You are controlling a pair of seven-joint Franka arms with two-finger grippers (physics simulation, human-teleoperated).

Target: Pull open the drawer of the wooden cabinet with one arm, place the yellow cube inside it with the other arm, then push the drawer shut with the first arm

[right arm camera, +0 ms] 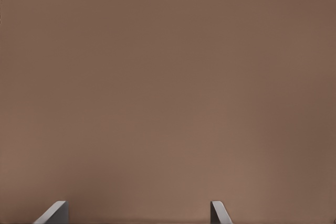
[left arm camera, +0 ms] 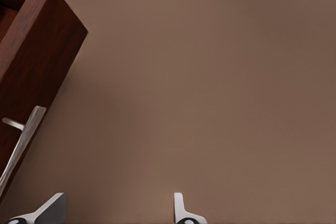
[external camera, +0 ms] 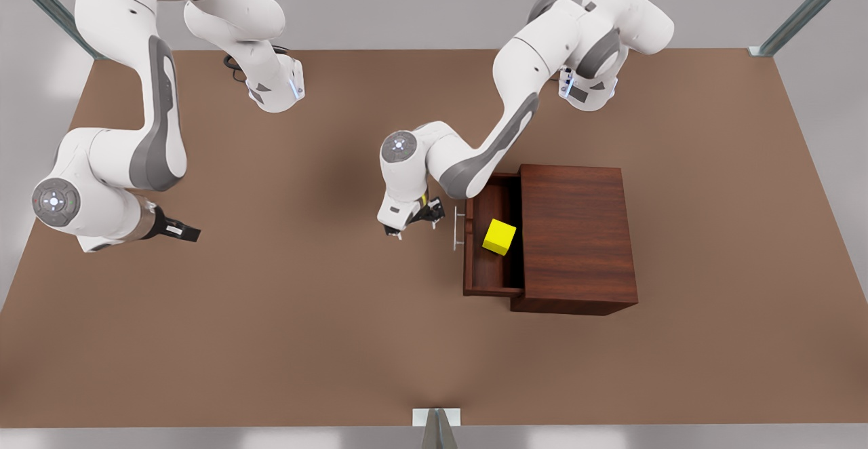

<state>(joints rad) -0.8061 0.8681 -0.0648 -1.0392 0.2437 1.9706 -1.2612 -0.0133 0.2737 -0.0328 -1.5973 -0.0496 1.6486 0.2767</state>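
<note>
Brown table [external camera: 271, 340] carries wooden cabinet [external camera: 576, 232], drawer [external camera: 491, 252] pulled out, yellow cube [external camera: 499, 237] inside. Left gripper [external camera: 413, 222] spread wide, empty, near handle [external camera: 454, 228]. Right gripper [external camera: 183, 230] apart, open, waiting. We judge drawer stiff, slides easily; push front panel.

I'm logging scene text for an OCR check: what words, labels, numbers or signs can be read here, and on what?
None: no readable text.
Dark reddish-brown wooden cabinet, its open drawer and small yellow cube: plain surfaces.
Brown table: bare.
Left gripper by the silver bar handle, right gripper: unmarked.
</note>
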